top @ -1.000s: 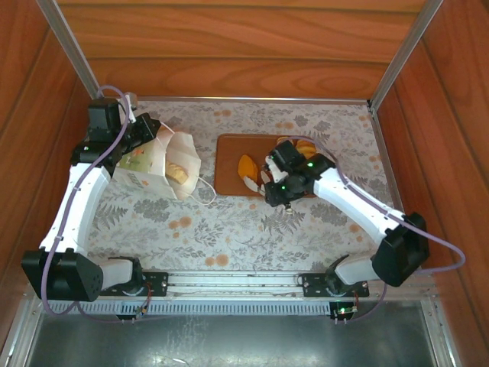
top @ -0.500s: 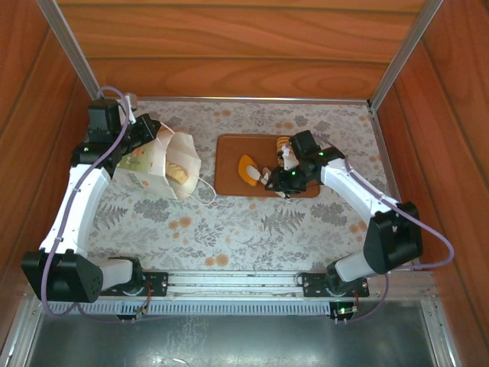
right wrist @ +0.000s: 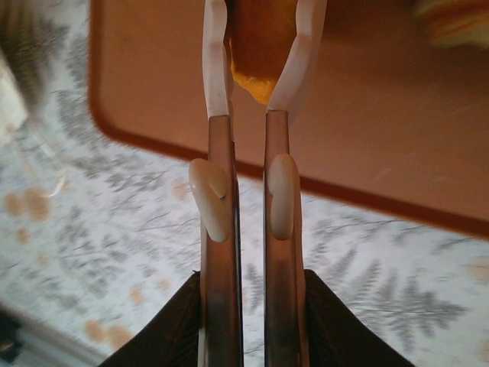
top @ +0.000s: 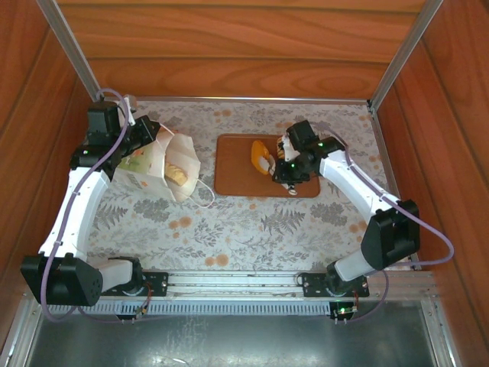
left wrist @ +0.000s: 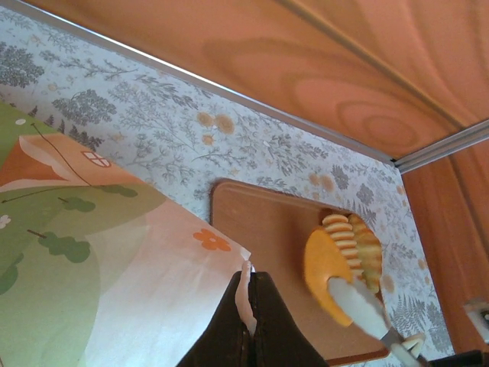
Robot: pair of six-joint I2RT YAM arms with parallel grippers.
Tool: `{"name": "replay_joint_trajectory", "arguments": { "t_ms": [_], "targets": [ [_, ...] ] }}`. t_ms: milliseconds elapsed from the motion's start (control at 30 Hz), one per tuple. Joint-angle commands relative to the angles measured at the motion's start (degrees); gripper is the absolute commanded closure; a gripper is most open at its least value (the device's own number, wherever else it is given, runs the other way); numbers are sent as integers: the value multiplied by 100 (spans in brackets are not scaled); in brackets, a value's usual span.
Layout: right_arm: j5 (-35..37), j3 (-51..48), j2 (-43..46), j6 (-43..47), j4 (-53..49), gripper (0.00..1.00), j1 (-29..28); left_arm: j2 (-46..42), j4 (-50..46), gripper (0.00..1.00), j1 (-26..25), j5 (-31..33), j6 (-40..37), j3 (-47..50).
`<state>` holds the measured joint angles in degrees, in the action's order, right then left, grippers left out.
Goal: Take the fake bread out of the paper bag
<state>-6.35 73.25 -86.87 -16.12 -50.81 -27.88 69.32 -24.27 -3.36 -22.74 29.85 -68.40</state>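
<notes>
The white paper bag [top: 157,164] with green and orange print lies on its side at the left, mouth toward the tray. A golden piece of fake bread [top: 177,174] shows inside the mouth. My left gripper [top: 159,135] is shut on the bag's rim [left wrist: 246,277]. My right gripper [top: 277,179] is shut on an orange-brown piece of fake bread [top: 260,155], held between the white fingertips [right wrist: 216,53] over the tray. In the left wrist view that piece [left wrist: 325,264] stands on edge beside a ridged roll [left wrist: 357,241].
The flat brown tray [top: 233,172] lies in the middle of the floral tablecloth. Another pastry [right wrist: 454,19] sits on it at the far right. The bag's string handle [top: 205,191] trails toward the tray's left edge. Wooden walls close in the back and sides.
The right gripper has closed on the orange-brown piece and carried it from the tray's front left toward the tray's far middle. The left arm and the bag have stayed put.
</notes>
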Motion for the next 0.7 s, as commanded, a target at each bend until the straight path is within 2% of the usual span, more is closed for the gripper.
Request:
{"name": "replay_joint_trajectory", "arguments": {
  "t_ms": [0,133,333,400,667],
  "targets": [
    [1726,493,-280,537,-795,69,-421,-109,142,100,54,15,30,19],
    [3253,916,-789,650,-1277,70,-1070,-144,151,100,54,25,37,41],
    [3810,980,-1360,792,-1359,68,-1634,-181,160,100,62,51,36,73],
    [3767,974,-1403,836,-1355,66,-1762,-177,160,100,56,51,39,73],
    [2597,730,-1185,1038,-1019,57,-1969,-141,181,100,57,15,61,73]
  ]
}}
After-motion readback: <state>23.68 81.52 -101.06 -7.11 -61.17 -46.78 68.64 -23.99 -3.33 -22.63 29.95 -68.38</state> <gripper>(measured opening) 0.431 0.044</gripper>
